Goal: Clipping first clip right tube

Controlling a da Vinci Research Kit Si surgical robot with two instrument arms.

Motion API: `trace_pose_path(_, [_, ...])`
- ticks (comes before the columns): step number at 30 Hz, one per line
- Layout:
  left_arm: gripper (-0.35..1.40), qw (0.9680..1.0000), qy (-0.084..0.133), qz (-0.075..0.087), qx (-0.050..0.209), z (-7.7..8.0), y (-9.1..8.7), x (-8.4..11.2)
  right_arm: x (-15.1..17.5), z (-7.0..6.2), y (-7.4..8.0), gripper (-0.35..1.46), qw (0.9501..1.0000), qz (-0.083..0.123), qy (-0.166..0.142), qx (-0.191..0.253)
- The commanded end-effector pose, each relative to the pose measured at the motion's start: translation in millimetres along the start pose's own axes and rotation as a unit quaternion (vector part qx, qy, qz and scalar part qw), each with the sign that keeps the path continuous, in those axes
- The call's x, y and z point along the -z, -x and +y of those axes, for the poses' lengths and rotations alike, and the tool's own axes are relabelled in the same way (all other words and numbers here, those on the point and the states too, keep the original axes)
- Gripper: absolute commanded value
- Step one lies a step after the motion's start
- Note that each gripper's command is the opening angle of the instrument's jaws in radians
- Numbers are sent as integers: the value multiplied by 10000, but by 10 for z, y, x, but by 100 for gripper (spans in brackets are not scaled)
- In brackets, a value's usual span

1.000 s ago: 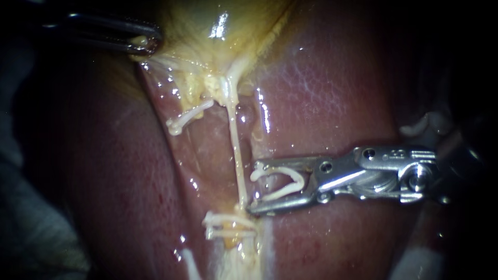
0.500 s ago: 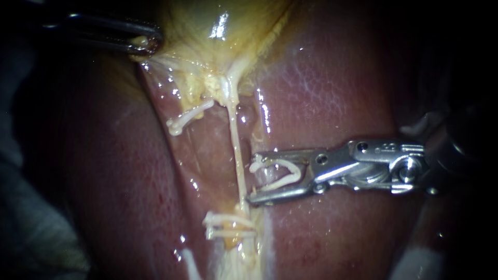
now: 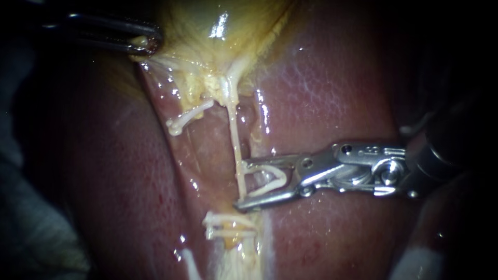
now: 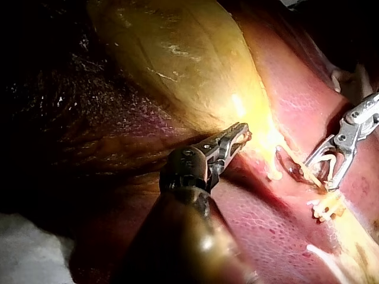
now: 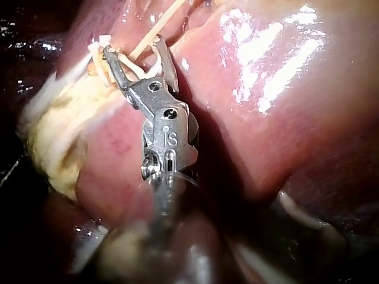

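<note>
A thin pale tube runs down from the yellow gallbladder over the liver. My right instrument comes in from the right, its jaws held apart around an open white clip. The jaw tips straddle the tube just above two white clips that sit lower on it. The right wrist view shows the same: my right instrument with the tube crossing between its tips. My left instrument is shut on the gallbladder's edge at the upper left, as the left wrist view also shows.
A closed white clip lies left of the thin tube, its end free. Wet glistening liver surrounds the site on both sides. White gauze shows at the lower right edge.
My right instrument has slid left with its clip, so the jaw tips that stood right of the tube now straddle it. The left instrument has held still.
</note>
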State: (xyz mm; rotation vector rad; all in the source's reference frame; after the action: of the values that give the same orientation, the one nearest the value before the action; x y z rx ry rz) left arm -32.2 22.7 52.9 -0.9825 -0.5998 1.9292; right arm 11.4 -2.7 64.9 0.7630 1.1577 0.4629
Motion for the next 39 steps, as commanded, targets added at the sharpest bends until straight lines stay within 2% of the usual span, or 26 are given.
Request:
trace_pose_path(1, [-35, 10000, 0, 0, 0, 0, 0, 0, -3, -1, -1, 50, 10000, 40, -15, 9])
trace_pose_path(4, [-35, 10000, -2, 1, 0, 0, 0, -1, -12, -4, -4, 50, 9998, 166, -53, -22])
trace_pose_path(12, [-35, 10000, -4, 2, 0, 0, 0, -1, -18, -14, -8, 50, 9995, 253, -163, -48])
trace_pose_path(22, [-35, 10000, -3, 1, 0, 0, 0, -1, -22, -50, -13, 47, 9966, 279, -775, -101])
trace_pose_path(25, [-35, 10000, -3, 1, 0, 0, 0, -1, -23, -56, -16, 45, 9954, 271, -907, -138])
trace_pose_path(31, [-35, 10000, -3, 1, 0, 0, 0, -1, -19, -55, -25, 35, 9940, 233, -1046, -219])
trace_pose_path(39, [-35, 10000, -3, 1, -1, 0, 0, -1, -9, -54, -41, 2, 9946, 298, -949, -311])
